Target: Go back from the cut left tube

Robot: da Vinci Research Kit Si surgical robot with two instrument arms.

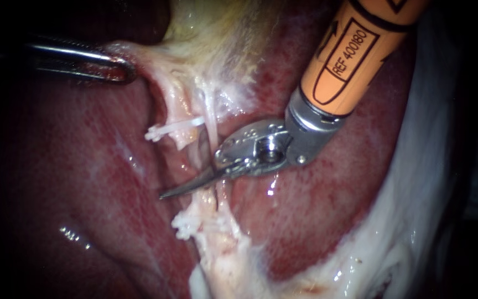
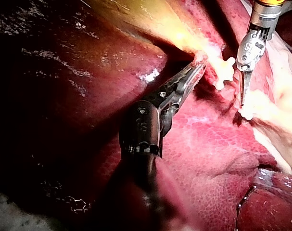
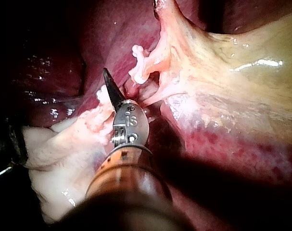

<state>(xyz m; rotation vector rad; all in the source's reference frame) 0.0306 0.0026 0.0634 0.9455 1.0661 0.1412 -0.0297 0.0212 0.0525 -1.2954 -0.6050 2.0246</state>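
Note:
The left tube is cut in two. Its upper stump carries a white clip (image 1: 170, 129) and its lower stump carries white clips (image 1: 186, 226). My right instrument (image 1: 164, 195) comes in on an orange shaft, and its thin blades lie shut across the gap between the stumps, pointing left over the liver (image 1: 78, 182). A second pale tube (image 1: 210, 124) runs down behind the blades. My left instrument (image 1: 118, 71) is shut on pale tissue at the neck of the yellowish gallbladder (image 1: 217, 27), pulling it left. The blades (image 3: 107, 77) end just above the lower clips.
Red liver surface surrounds the tubes on both sides. A thick band of white fatty tissue (image 1: 416, 221) curves along the right and lower right. In the left wrist view the right instrument's blades (image 2: 242, 96) hang just above the lower clipped stump (image 2: 247, 111).

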